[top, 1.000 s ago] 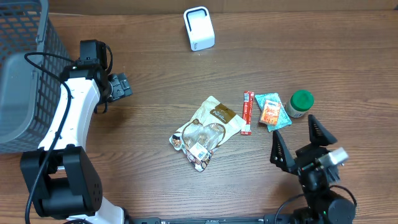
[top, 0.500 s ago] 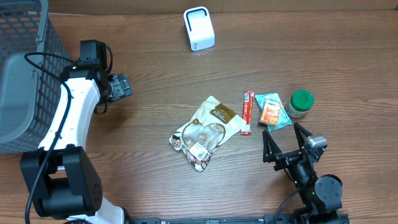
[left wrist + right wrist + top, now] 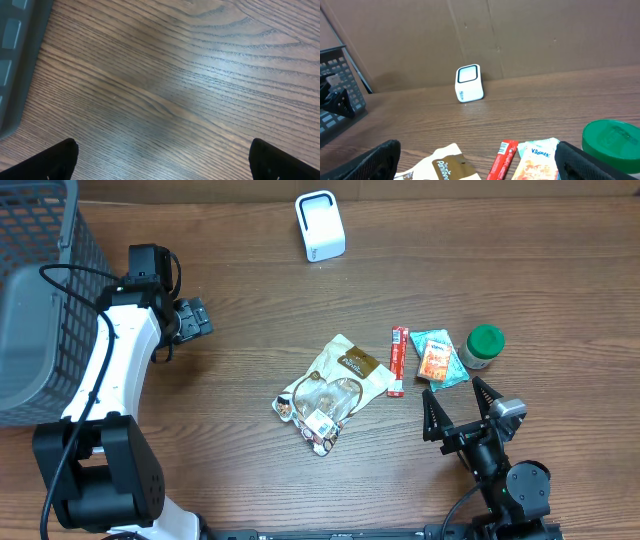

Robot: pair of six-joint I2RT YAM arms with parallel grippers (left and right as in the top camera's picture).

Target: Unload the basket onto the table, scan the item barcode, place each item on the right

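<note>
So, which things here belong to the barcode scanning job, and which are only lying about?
For the job: white scanner; open right claw; the item it picks, probably the nearby tissue pack.
Lying about for now: snack bag; red stick; green-lidded jar; grey basket; open left claw.

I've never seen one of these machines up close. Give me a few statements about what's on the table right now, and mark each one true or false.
1. The left hand and the right hand are both open and empty. True.
2. The green-lidded jar lies inside the basket. False: it stands on the table, beside the tissue pack.
3. The red stick packet lies between the snack bag and the tissue pack. True.
4. The left hand hovers over the snack bag. False: it is over bare wood near the basket.
</note>
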